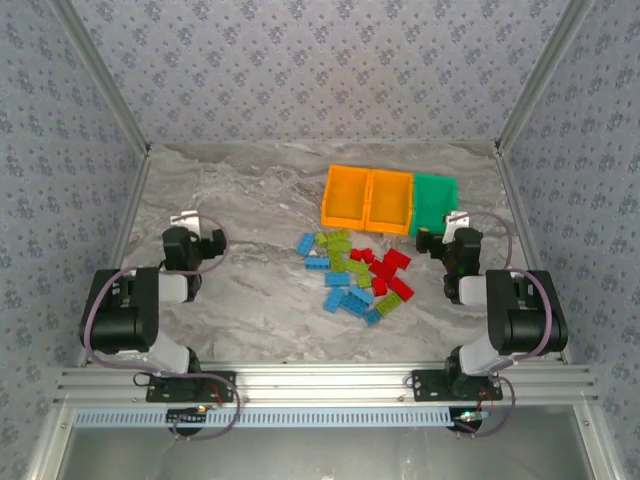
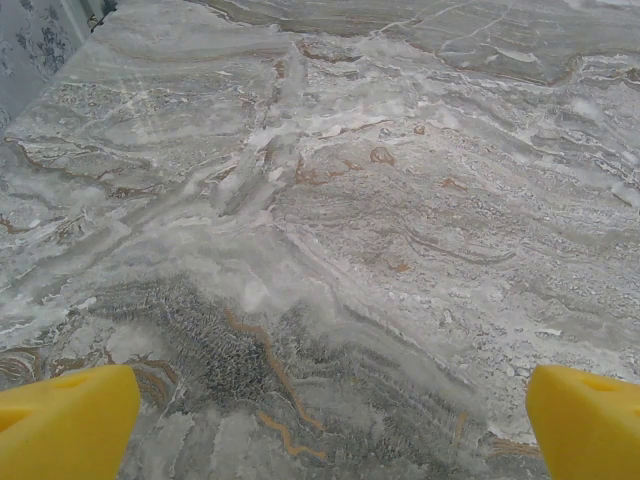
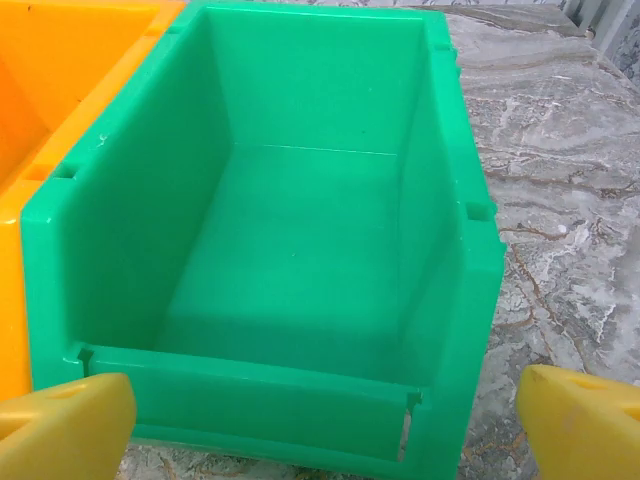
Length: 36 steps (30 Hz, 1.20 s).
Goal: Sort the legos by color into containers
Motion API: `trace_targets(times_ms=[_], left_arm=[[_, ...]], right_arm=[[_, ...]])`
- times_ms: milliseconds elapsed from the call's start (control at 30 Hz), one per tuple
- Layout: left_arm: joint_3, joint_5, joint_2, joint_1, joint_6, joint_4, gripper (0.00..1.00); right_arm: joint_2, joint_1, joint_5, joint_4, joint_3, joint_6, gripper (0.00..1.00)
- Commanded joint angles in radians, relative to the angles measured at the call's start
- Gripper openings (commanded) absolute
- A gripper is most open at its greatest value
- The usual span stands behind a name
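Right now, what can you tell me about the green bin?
The green bin is glossy moulded plastic, rectangular and open-topped, with a lowered front lip and small notches in its rim. It stands upright and empty on the marble table, rightmost in a row of three, its left side against an orange bin.
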Motion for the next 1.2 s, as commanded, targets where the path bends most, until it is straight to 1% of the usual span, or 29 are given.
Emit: trace_targets(times_ms=[0, 467, 567, 600, 667, 767, 800, 867, 933, 1000, 1033, 1067, 1167], left_arm=[[0.018, -0.003, -0.007, -0.002, 0.007, 0.016, 0.99], [0.018, 0.0, -0.007, 0.0, 0.006, 0.014, 0.99], [0.018, 0.0, -0.008, -0.001, 0.007, 0.014, 0.99], [0.017, 0.0, -0.008, 0.0, 0.007, 0.015, 0.99], [0.016, 0.0, -0.007, 0.0, 0.006, 0.017, 0.99], [0.014, 0.0, -0.008, -0.002, 0.007, 0.019, 0.99], [0.013, 0.0, -0.018, -0.001, 0.007, 0.015, 0.99], [0.001, -0.006, -0.074, -0.007, 0.01, -0.009, 0.99], [-0.011, -0.027, -0.161, -0.029, 0.022, -0.07, 0.99], [-0.011, -0.034, -0.259, -0.063, 0.027, -0.166, 0.99], [-0.007, -0.037, -0.316, -0.085, 0.019, -0.224, 0.99], [-0.001, -0.036, -0.369, -0.105, -0.007, -0.272, 0.99], [0.049, -0.012, -0.544, -0.232, -0.044, -0.464, 0.99]], right_arm=[[0.005, -0.006, -0.009, 0.006, 0.02, -0.011, 1.0], [0.005, -0.022, -0.033, 0.009, 0.017, -0.001, 1.0], [-0.018, -0.04, -0.081, -0.004, 0.02, 0.003, 1.0], [-0.073, -0.034, -0.069, -0.055, 0.028, 0.001, 1.0], [-0.202, -0.012, -0.012, -0.217, 0.053, 0.006, 1.0], [-0.382, -0.009, 0.049, -0.424, 0.076, 0.116, 1.0], [-0.453, -0.005, 0.064, -0.533, 0.092, 0.183, 1.0], [-0.58, 0.003, 0.084, -0.778, 0.146, 0.372, 1.0], [-0.677, 0.019, 0.025, -1.015, 0.202, 0.532, 0.97], [-0.72, 0.054, -0.071, -1.174, 0.244, 0.623, 0.96], [-0.726, 0.084, -0.124, -1.233, 0.259, 0.637, 0.96], [-0.721, 0.121, -0.146, -1.285, 0.277, 0.659, 0.96], [-0.644, 0.267, -0.119, -1.438, 0.351, 0.658, 0.97]])
